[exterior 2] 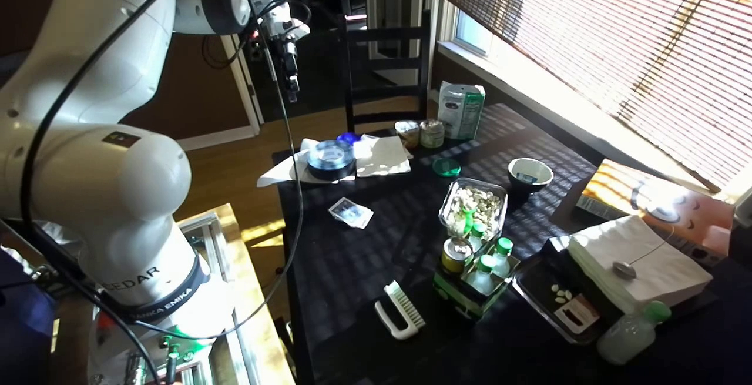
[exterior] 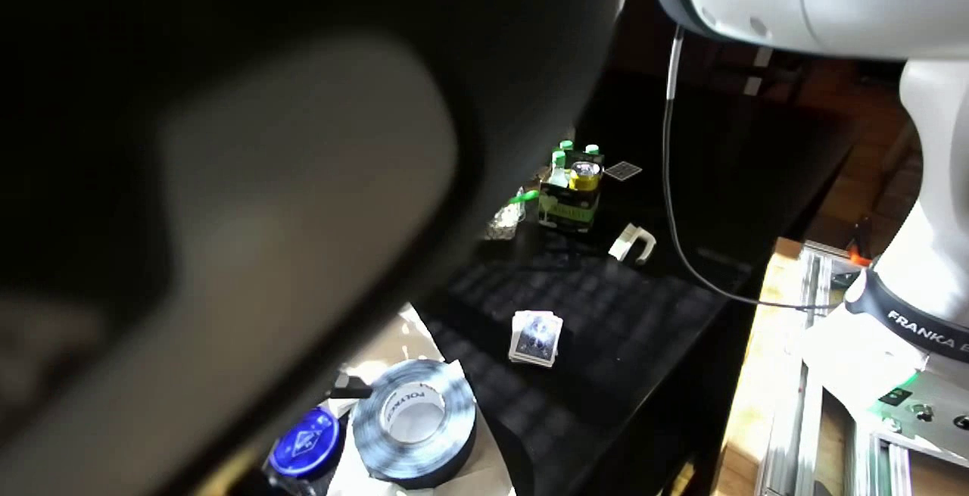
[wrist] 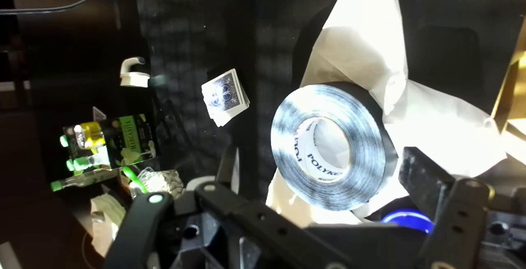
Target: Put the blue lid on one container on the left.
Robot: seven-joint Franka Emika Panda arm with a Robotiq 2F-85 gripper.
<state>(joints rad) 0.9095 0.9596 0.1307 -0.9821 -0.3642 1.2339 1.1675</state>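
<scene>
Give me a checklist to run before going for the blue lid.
1. The claw open, nothing held: ok.
2. The blue lid off the brownish container: ok, apart.
3. The claw down at the blue lid: not ok, hangs well above.
4. Room around the blue lid: not ok, tape roll close beside it.
5. The brownish container open on top: cannot tell, too small to see.

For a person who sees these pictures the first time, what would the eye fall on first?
Probably the white robot arm, which fills much of the left side of an exterior view. Then likely the large tape roll resting on pale paper on the dark table, with the bright blue lid beside it. The sunlit blind at that view's upper right may compete.
</scene>
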